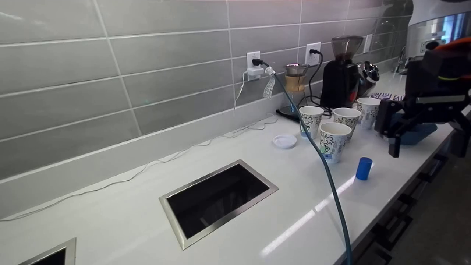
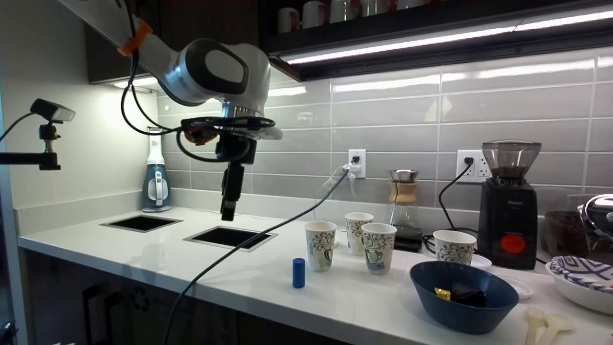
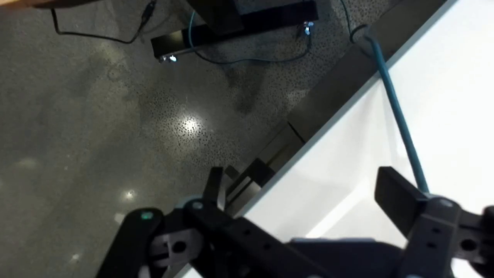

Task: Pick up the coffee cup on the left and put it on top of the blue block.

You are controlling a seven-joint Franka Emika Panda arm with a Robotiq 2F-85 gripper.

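Several white paper cups with a printed pattern stand upright on the counter. The left cup (image 2: 321, 247) is nearest the blue block (image 2: 298, 273). In an exterior view this cup (image 1: 334, 141) stands behind the cord, with the upright blue block (image 1: 363, 168) beside it, apart from it. My gripper (image 2: 228, 211) hangs in the air above the counter, left of the cup and block in that view. It is open and empty in an exterior view (image 1: 427, 147). In the wrist view its spread fingers (image 3: 303, 185) show only counter and floor between them; cup and block are out of view.
A teal cord (image 2: 258, 235) runs from the wall outlet over the counter and its front edge. Other cups (image 2: 379, 249), a dark-blue bowl (image 2: 464, 311) and a coffee grinder (image 2: 508, 220) stand to the right. A framed opening (image 2: 230, 237) is in the counter.
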